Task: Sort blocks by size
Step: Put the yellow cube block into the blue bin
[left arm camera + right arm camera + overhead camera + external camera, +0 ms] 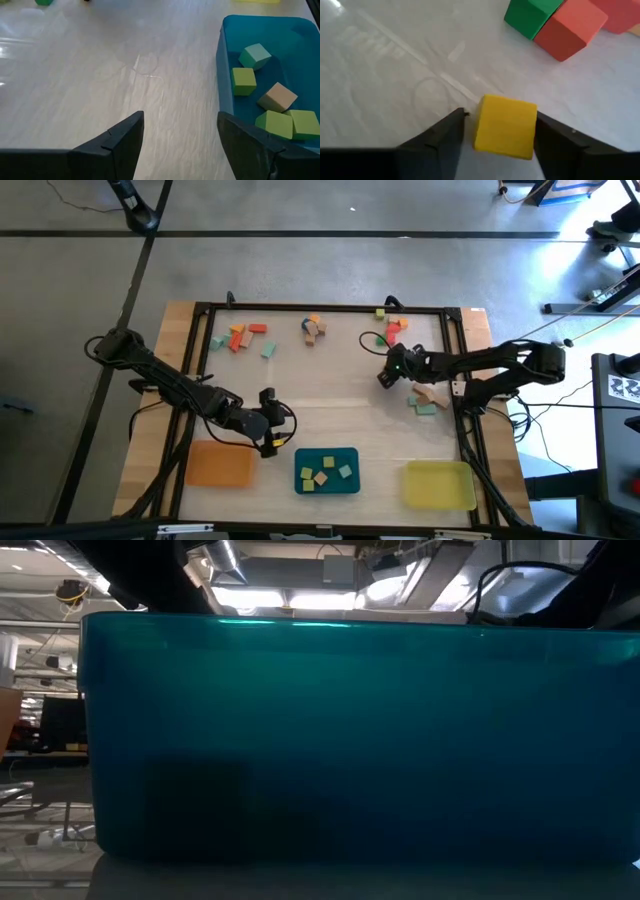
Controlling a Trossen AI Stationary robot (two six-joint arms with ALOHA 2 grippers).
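Note:
My right gripper point(386, 376) point(501, 120) is open at the table's right middle, one finger on either side of a yellow block point(505, 127). A narrow gap shows at one finger; whether the other touches the block I cannot tell. A green block point(532, 15) and a red block point(572, 27) lie just beyond. My left gripper point(272, 423) point(180, 135) is open and empty over bare table beside the teal tray point(222, 75), which holds several green, mint and tan blocks point(275, 100). More blocks lie at the far left point(242, 335), far middle point(315, 328) and far right point(392, 328).
An orange tray point(218, 464), the teal tray point(327, 485) and a yellow tray point(438, 484) stand along the near edge. Tan and mint blocks point(428, 400) lie under the right arm. A black frame point(320, 307) rims the table. The teal tray's wall point(340, 740) fills the low view.

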